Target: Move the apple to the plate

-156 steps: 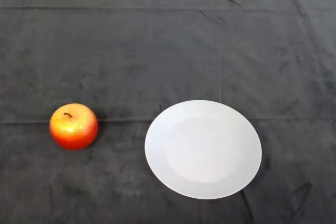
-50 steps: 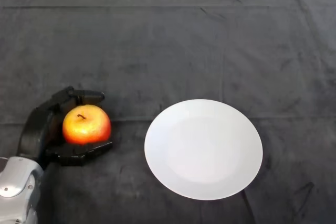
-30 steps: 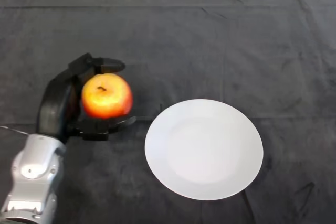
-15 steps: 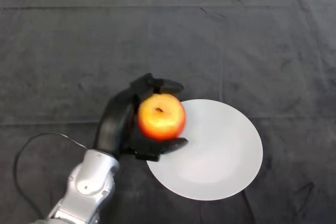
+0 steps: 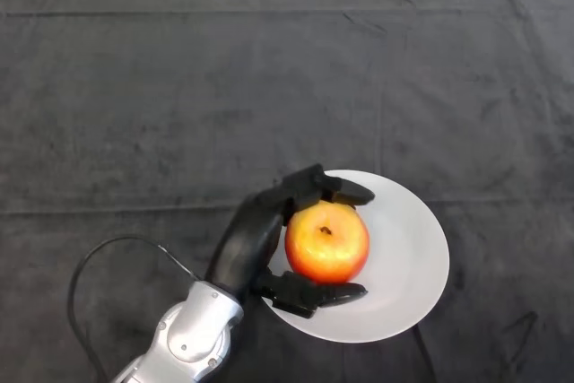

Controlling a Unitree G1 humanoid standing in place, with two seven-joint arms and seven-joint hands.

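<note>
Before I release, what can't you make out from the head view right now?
- Whether the apple rests on the plate or hangs just above it: seen from overhead, its underside is hidden.
- The plate's left rim: covered by the hand and the apple.
- The upper arm: cut off by the bottom edge.

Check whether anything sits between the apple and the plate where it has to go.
Nothing visible does. The left hand is curled round the apple, which is already over the white plate, left of its middle. The plate's surface that shows is bare. Whether the apple touches it yet cannot be told from this view.
</note>
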